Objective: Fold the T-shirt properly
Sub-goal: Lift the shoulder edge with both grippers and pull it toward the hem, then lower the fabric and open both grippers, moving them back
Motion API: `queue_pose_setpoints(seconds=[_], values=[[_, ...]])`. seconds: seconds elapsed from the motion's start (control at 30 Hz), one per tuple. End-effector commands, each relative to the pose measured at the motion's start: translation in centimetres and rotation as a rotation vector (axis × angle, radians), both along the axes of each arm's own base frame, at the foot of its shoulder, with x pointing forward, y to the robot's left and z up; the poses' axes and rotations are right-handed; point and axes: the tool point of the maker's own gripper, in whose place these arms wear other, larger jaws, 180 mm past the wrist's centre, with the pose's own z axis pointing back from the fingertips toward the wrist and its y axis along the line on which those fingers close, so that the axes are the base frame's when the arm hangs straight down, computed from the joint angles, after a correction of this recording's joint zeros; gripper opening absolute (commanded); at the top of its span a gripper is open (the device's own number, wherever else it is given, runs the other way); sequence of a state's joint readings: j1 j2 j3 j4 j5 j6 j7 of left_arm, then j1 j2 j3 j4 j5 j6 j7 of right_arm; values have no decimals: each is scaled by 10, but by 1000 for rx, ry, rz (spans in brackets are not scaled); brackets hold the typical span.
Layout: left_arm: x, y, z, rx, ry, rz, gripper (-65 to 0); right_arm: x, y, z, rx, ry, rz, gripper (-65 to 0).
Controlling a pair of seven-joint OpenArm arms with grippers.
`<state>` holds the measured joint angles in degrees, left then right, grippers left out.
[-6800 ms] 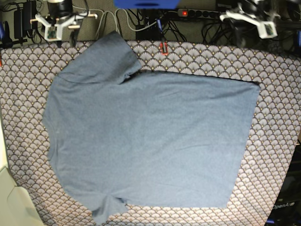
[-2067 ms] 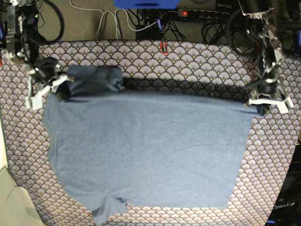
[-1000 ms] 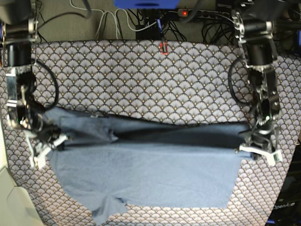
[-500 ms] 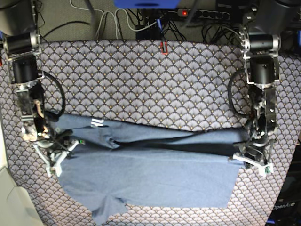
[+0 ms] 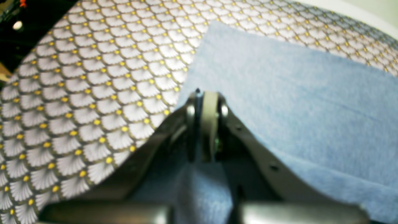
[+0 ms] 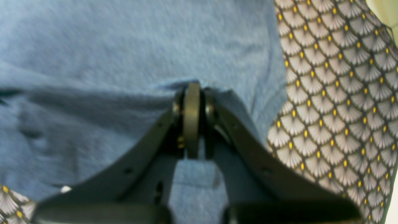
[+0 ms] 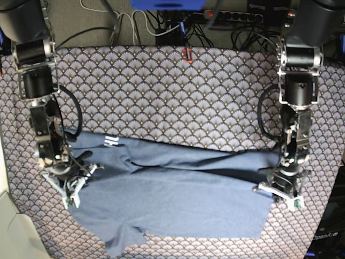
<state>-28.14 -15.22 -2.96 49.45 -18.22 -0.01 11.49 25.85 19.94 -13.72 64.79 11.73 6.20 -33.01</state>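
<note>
The slate-blue T-shirt (image 7: 178, 205) lies on the scallop-patterned cover (image 7: 178, 91), its far part doubled over toward the near side. A bit of white lettering (image 7: 110, 141) shows on the turned-over layer at the left. My right gripper (image 7: 75, 186) is shut on the shirt's left end, and the right wrist view shows the closed fingertips (image 6: 192, 85) pinching blue cloth (image 6: 93, 46). My left gripper (image 7: 280, 191) is shut on the shirt's right end. In the left wrist view its tips (image 5: 205, 96) clamp a fold of fabric (image 5: 295, 93) beside bare cover (image 5: 77, 93).
Cables and a power strip (image 7: 232, 15) run along the back edge behind the cover. A small red item (image 7: 187, 54) sits at the back middle. A cream surface (image 7: 8, 226) borders the near left, and a black box (image 7: 326, 237) stands at the near right.
Both grippers have drawn the shirt's far edge further toward the near side, so the folded-over band is wider and more bare cover shows behind it.
</note>
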Motion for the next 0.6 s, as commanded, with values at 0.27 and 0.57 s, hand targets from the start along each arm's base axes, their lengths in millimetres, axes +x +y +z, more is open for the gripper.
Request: queue_pose_setpoints(seconds=[0.27,0.57], values=[[11,8,23,19,-65,8,-620,19,-12,25,-10,-63,-23,-650],[25,16,48,32,-104,14,-282,21,-23,12,-6,-9,-54,-633]])
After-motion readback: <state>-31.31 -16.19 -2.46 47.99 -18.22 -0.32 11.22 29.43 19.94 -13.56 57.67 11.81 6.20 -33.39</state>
